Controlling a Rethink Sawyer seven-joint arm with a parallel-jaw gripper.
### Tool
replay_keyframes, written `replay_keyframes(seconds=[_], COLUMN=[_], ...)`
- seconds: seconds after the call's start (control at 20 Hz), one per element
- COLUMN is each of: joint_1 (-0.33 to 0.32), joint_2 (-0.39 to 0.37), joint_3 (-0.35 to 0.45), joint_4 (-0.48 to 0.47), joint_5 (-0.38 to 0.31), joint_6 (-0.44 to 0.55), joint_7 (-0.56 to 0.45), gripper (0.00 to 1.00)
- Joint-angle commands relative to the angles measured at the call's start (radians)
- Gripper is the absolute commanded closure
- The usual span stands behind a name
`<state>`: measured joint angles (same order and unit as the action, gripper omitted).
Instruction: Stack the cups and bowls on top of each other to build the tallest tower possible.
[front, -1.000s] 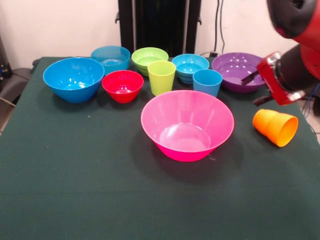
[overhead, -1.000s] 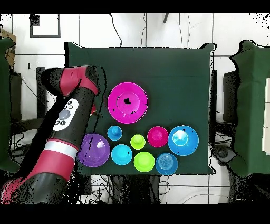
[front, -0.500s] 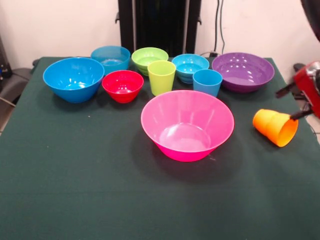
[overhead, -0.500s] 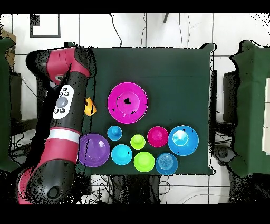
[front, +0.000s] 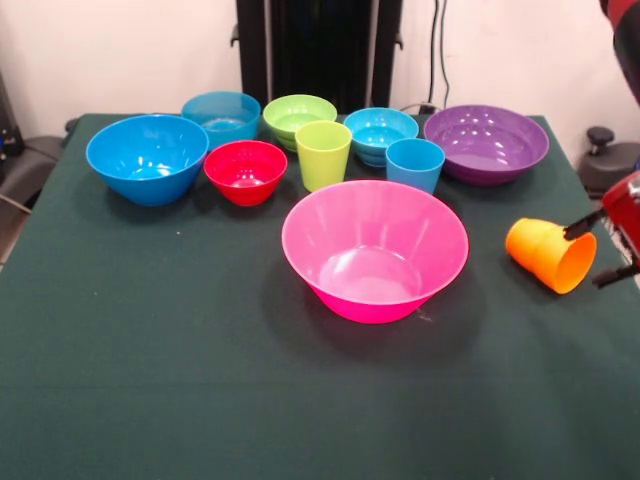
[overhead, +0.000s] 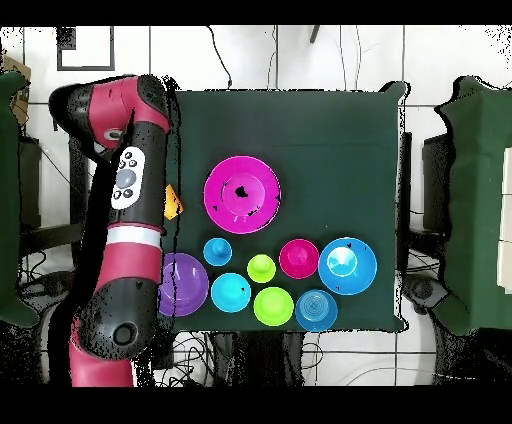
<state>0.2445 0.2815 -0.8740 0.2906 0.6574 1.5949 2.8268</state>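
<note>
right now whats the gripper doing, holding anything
Gripper: open, holding nothing, its two finger tips spread just beside the tipped orange cup.

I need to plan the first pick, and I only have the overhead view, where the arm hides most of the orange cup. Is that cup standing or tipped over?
Observer: The orange cup lies on its side, with its mouth towards the front camera.
Operator: Where is the gripper?
Observer: The gripper is open, right beside the cup's mouth. I cannot tell if it touches.
Operator: Which way up are the other cups?
Observer: The lime green cup and the light blue cup both stand mouth up on the table.
</note>
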Motion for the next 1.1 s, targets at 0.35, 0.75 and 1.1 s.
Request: replay_keyframes(seconds=[0.35, 0.75, 1.1], joint_1=[0.045, 0.116, 0.151], joint_2=[0.031, -0.093, -0.175], joint_3=[-0.014, 0.058, 0.084], joint_4=[0.026, 0.127, 0.297], joint_5=[0.019, 0.044, -0.044], joint_6=[0.055, 0.135, 0.096], joint_7=[0.197, 0.17, 0.061], gripper=[0.0, 0.0, 0.0])
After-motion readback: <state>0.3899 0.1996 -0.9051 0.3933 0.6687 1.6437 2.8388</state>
